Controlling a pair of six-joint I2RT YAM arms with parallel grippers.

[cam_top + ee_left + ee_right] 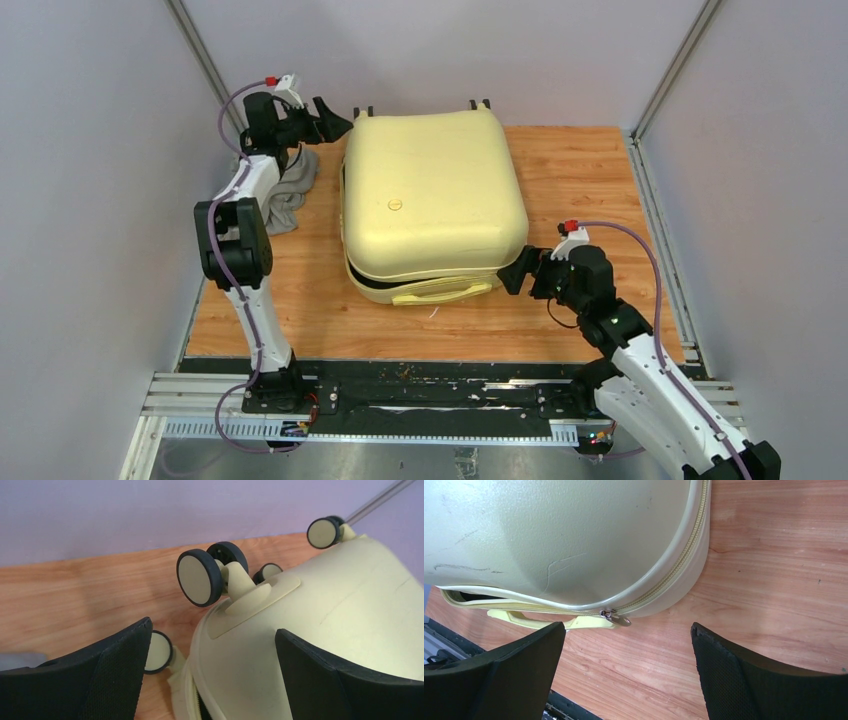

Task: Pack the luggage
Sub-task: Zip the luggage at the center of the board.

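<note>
The luggage (430,195), a pale-yellow hard-shell suitcase, lies flat on the wooden table with its lid down. A dark gap shows along its near edge above the yellow side handle (445,291). My left gripper (335,122) is open at the far-left corner. In the left wrist view its fingers straddle the shell (325,610) just below a black-and-cream wheel (198,577), left gripper (214,630). My right gripper (515,272) is open beside the near-right corner, over bare wood. In the right wrist view a metal zipper pull (616,617) hangs just ahead of the right gripper (628,626), by the handle (524,620).
A grey cloth (290,190) lies on the table left of the luggage, under my left arm. Grey walls close in the table (590,180) on three sides. A black rail (430,395) with the arm bases runs along the near edge.
</note>
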